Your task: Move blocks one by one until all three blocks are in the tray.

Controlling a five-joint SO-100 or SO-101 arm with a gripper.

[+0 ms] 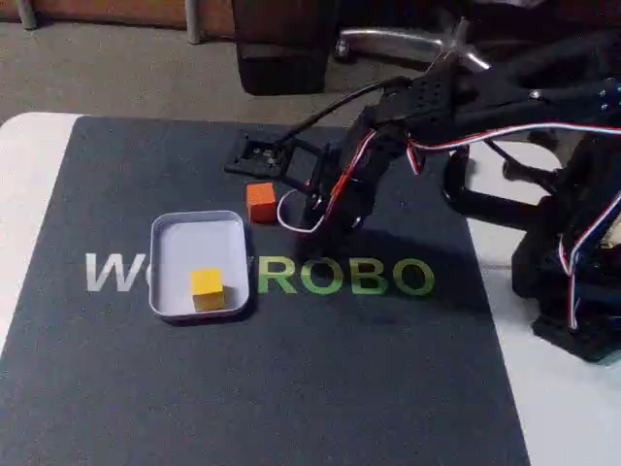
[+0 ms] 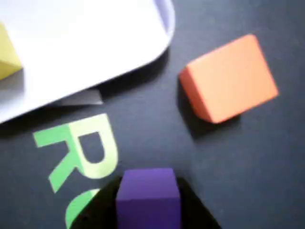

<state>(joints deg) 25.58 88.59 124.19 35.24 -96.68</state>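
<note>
A yellow block [image 1: 207, 287] lies inside the pale tray [image 1: 165, 233] on the dark mat; in the wrist view it shows at the left edge [image 2: 7, 59] on the tray's floor [image 2: 95, 43]. An orange block [image 1: 260, 202] sits on the mat just outside the tray's far right corner, and the wrist view shows it [image 2: 231, 78] right of the tray. My gripper [image 1: 315, 218] hangs low to the right of the orange block. In the wrist view, a purple block [image 2: 148, 183] sits between the gripper's [image 2: 148, 200] black jaws, which are shut on it.
The mat [image 1: 291, 388] carries green and white lettering [image 1: 349, 277] and lies on a white table [image 1: 29, 194]. A small black square plate [image 1: 257, 153] on the arm is held above the mat. The arm's base [image 1: 582, 282] stands at the right; a chair base [image 1: 408, 44] is behind the table.
</note>
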